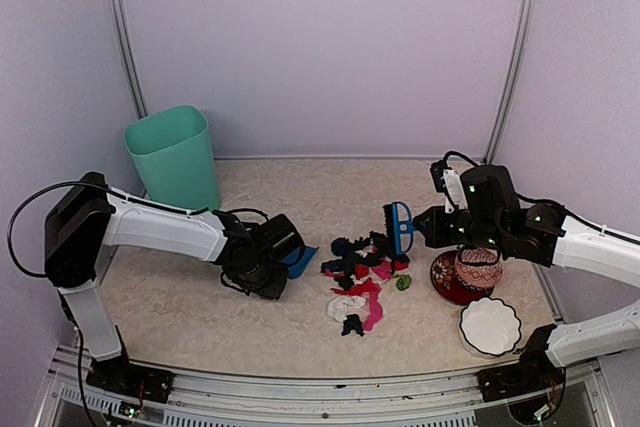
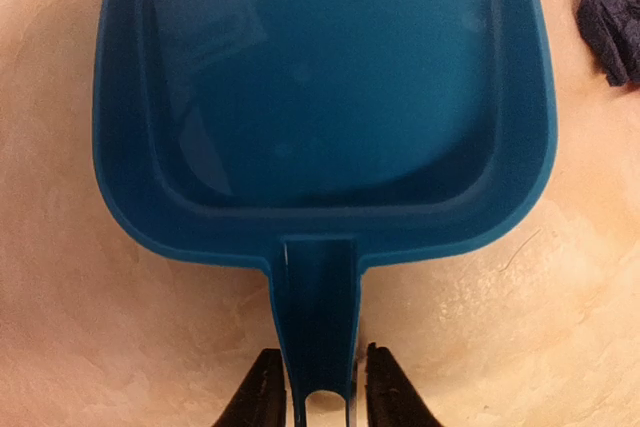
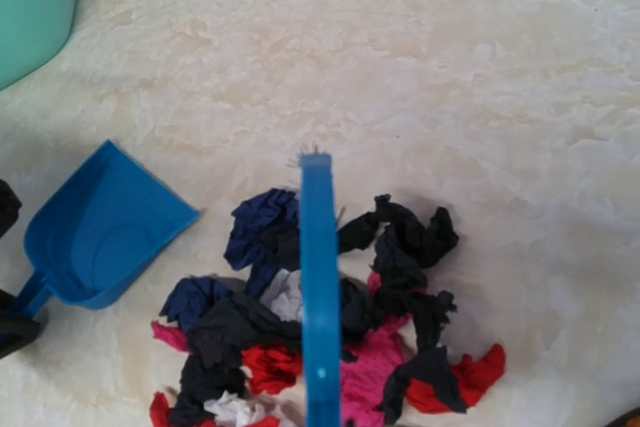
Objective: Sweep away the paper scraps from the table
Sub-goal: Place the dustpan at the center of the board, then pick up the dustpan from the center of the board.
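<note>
Closest to me, a white scalloped bowl sat by the right arm's base, with a red-patterned bowl just beyond it. Past those, the paper scraps lay in one loose heap of black, navy, pink, red and white at the middle of the table. To their left, the left gripper was opening slightly around the handle of the blue dustpan. The pan's mouth faced the heap, near it but apart, and it had nothing in it. At the heap's far right edge the right gripper held the blue brush; whether its bristles touched paper I could not tell. Farthest back stood a green bin. I judged no scrap was gathered yet. The next move called for the brush to drag leftward through the heap, with the pan's lip flat on the table and closer in.
</note>
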`<act>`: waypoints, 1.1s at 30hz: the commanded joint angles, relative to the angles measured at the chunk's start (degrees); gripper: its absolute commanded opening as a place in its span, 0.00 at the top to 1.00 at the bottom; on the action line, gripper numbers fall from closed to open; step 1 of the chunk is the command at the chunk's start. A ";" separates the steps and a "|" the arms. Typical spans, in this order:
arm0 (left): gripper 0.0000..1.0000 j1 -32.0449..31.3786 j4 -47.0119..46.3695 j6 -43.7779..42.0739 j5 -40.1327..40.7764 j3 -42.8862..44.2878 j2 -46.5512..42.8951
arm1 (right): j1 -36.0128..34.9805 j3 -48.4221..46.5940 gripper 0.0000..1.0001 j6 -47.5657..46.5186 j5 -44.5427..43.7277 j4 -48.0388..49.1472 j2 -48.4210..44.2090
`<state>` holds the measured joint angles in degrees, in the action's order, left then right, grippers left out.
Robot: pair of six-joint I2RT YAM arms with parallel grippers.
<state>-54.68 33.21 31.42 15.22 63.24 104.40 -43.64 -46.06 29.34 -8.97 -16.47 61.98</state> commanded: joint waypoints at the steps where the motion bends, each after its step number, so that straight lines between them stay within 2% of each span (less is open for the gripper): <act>1: 0.67 0.27 -2.94 -0.15 -0.08 -1.48 -2.46 | 0.66 0.70 1.00 -0.60 -0.93 0.12 -0.76; 9: 0.41 -0.56 -9.85 1.51 0.52 -9.04 -10.66 | 0.91 0.98 1.00 -0.49 -0.58 0.17 -0.64; 11: 0.33 -1.23 -12.86 2.34 1.14 -12.13 -13.28 | 0.92 1.06 1.00 -0.58 -0.56 0.25 -0.58; 15: 0.23 -3.02 -23.14 2.93 1.89 -19.05 -17.68 | 1.10 0.98 1.00 -0.77 -0.01 0.49 -0.29; 21: 0.22 -6.46 -36.09 -0.76 9.31 -25.20 -17.99 | 1.27 0.48 1.00 -0.82 0.29 0.37 0.00; 26: 0.23 -6.21 -47.11 -2.90 12.95 -30.44 -15.26 | 1.27 0.53 1.00 -0.40 0.23 -0.12 -0.35; 33: 0.25 -7.18 -53.25 -4.37 17.73 -31.84 -10.01 | 1.27 0.49 1.00 0.05 0.15 -0.91 -0.82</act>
<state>-61.23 -13.17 28.99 28.53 31.75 92.03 -42.94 -45.78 29.23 -8.84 -16.67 62.02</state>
